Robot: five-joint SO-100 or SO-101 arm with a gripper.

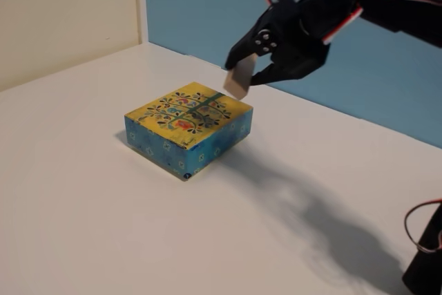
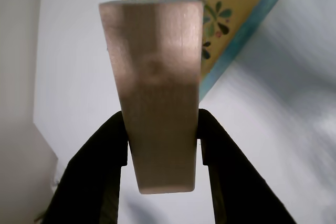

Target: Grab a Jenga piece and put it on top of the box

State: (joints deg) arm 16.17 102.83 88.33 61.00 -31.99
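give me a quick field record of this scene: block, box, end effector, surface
block: Jenga piece clamped between the end effector's fingers, in the air
box: box, yellow patterned top, blue sides, nothing on top
end effector: end effector shut on the block, above the box's far edge in the fixed view
surface: white table
task state: block not yet placed

Item: block held over box, on my table.

The box (image 1: 188,128) sits flat on the table (image 1: 83,212), left of centre in the fixed view. My gripper (image 1: 250,74) hangs above and behind the box's far right corner, clamped on the Jenga piece (image 1: 238,78), which is tilted and clear of the box top. In the wrist view the Jenga piece (image 2: 156,93) stands between my two fingers (image 2: 100,177), with the box (image 2: 231,19) beyond it, upper right.
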